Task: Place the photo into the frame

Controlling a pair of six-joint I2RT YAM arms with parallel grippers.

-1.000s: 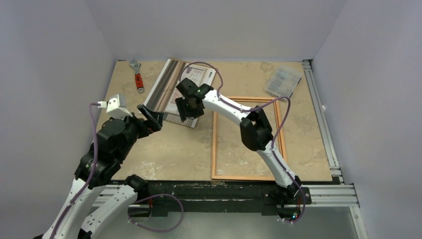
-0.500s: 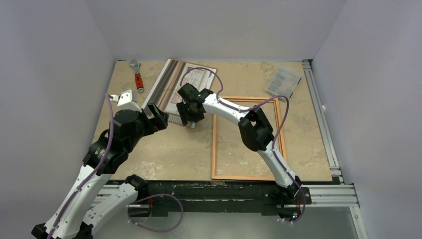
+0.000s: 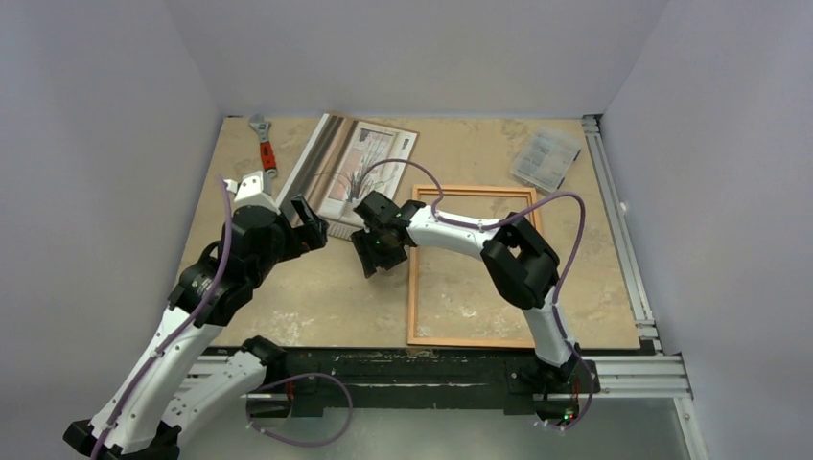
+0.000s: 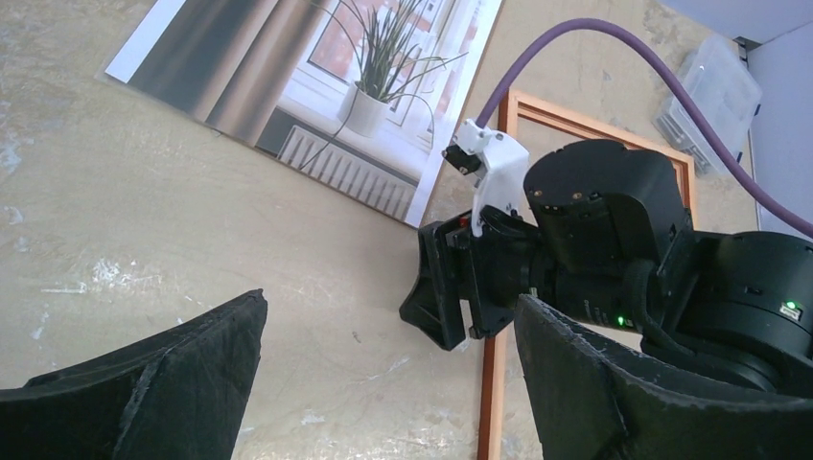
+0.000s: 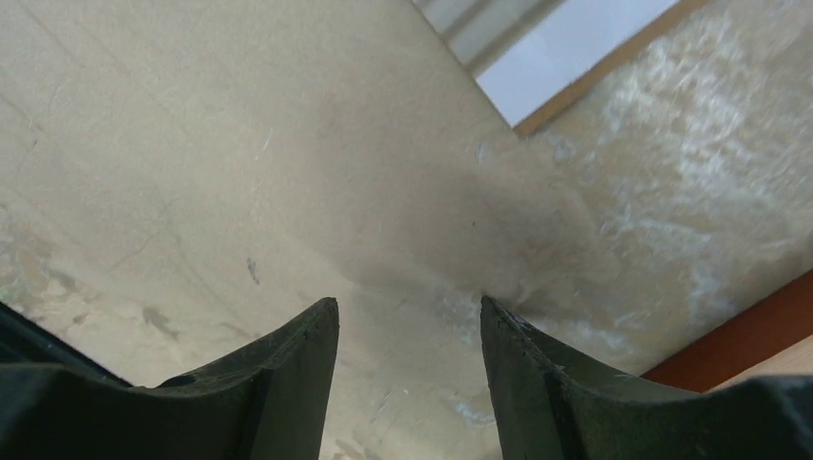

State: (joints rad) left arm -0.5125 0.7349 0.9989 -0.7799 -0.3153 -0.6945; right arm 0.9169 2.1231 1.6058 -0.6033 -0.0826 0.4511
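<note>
Photo (image 3: 336,168) flat face-up on counter (image 3: 326,307), corner just beside wooden frame (image 3: 413,297) (nothing in it yet), so right end effector (image 3: 374,257) hangs low there, half-spread and empty, left end effector (image 3: 305,220) wide and empty, probably lining up a pickup.

Your top camera looks steeply down from high on the near side, taking in the whole table (image 3: 336,287). Your left wrist view looks down across it at the photo (image 4: 316,86) and the frame (image 4: 489,412). Your right wrist view hangs close above the tabletop, sharing only their edges.
</note>
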